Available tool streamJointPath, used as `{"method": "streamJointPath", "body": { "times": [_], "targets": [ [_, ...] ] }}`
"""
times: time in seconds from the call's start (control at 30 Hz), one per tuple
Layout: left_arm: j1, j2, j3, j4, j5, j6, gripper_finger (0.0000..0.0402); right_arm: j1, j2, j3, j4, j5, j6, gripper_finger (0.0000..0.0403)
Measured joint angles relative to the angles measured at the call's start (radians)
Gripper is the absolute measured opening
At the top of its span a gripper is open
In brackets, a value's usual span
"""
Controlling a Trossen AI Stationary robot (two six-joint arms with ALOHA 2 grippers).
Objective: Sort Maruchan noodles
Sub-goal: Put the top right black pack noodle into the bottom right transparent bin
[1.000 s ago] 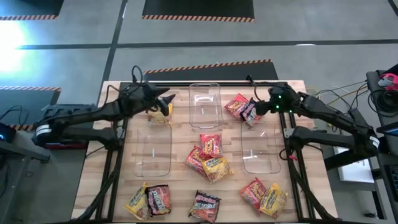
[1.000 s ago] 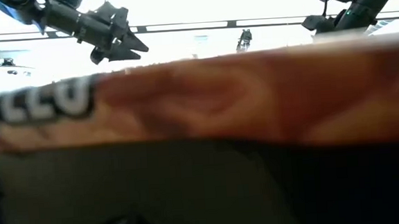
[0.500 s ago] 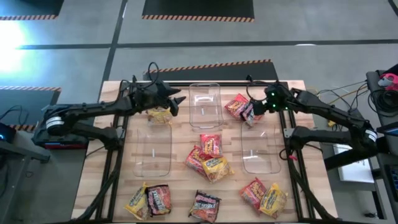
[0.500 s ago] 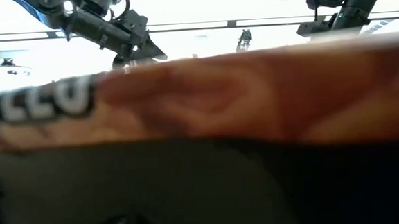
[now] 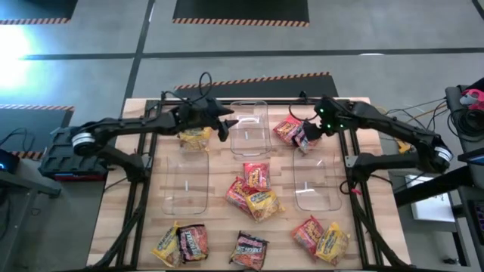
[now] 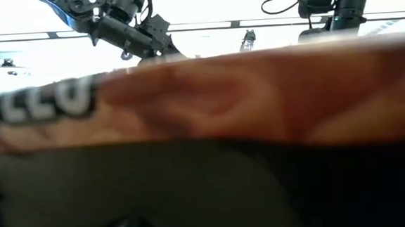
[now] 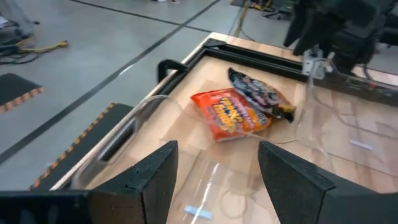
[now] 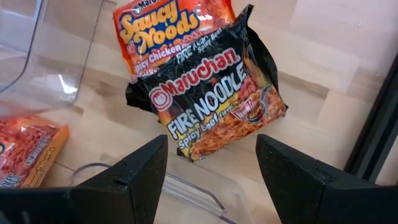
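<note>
Maruchan noodle packets lie flat across the wooden table. At the far right, a black Fire Noodle packet (image 8: 211, 106) overlaps a red Saucy Noods packet (image 8: 168, 31). My right gripper (image 5: 308, 134) hovers open above the black packet, pointing steeply down. A yellow packet (image 5: 195, 137) lies by the far end of the left clear bin (image 5: 187, 181). My left gripper (image 5: 225, 125) is open and empty above the left rim of the far centre bin (image 5: 249, 125). It points toward the red packet (image 7: 230, 112) and the black packet (image 7: 261, 96).
A third clear bin (image 5: 318, 181) stands at the right. More packets lie mid-table (image 5: 253, 189) and along the near edge (image 5: 181, 242), (image 5: 249, 249), (image 5: 321, 238). A black frame (image 5: 257, 100) edges the table's far side. A packet close to the low camera (image 6: 202, 99) blocks that view.
My left gripper has swung toward the table's right, from above the yellow packet to the far centre bin's left rim, staying open. The yellow packet lies still. My right gripper has shifted slightly toward the table's left over the black packet and tipped further down.
</note>
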Motion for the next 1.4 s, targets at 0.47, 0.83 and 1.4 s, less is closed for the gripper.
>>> {"method": "streamJointPath", "body": {
  "times": [0.47, 0.83, 1.4],
  "targets": [
    [0.011, 0.154, 0.104, 0.025, 0.152, 0.02, 0.0206, 0.0, 0.167, 0.072, -0.168, 0.011, -0.045, 0.0217],
    [0.013, 0.142, 0.104, 0.012, 0.152, 0.026, 0.0206, 0.0, 0.191, 0.072, -0.062, 0.057, 0.013, 0.0207],
    [0.052, 0.094, 0.102, -0.125, 0.152, 0.12, 0.0206, -0.013, 0.3, 0.183, 0.084, -0.167, -0.336, 0.0236]
  ]
}}
